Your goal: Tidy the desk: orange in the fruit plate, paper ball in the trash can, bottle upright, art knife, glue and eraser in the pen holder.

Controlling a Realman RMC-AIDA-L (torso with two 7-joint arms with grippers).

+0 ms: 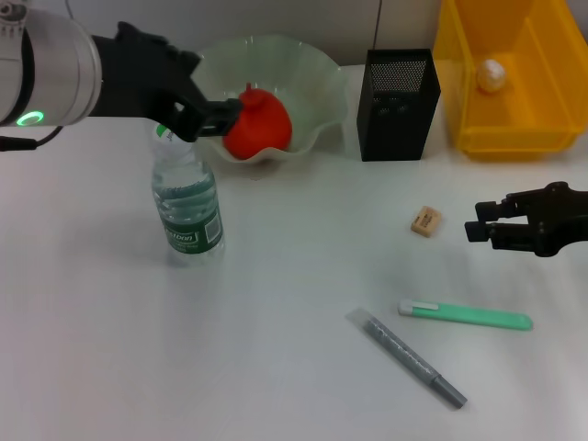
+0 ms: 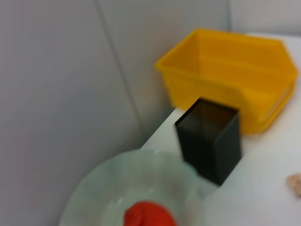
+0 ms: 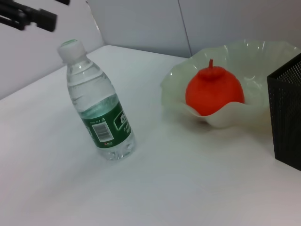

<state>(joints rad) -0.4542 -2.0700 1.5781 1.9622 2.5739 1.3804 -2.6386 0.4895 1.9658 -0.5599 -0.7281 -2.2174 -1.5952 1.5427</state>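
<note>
Near the tabletop's far edge, we see the orange (image 1: 259, 127) resting in the fruit plate (image 1: 317, 78), with the left gripper (image 1: 213, 118) hovering just above the upright bottle (image 1: 187, 207); its fingers stand partly open. Toward the right edge, the right gripper (image 1: 480, 220) hangs slightly spread near the eraser (image 1: 425, 221), holding nothing.

The left end effector (image 1: 220, 114) hides part of the bottle (image 1: 186, 204) cap and part of the orange (image 1: 262, 129).
</note>
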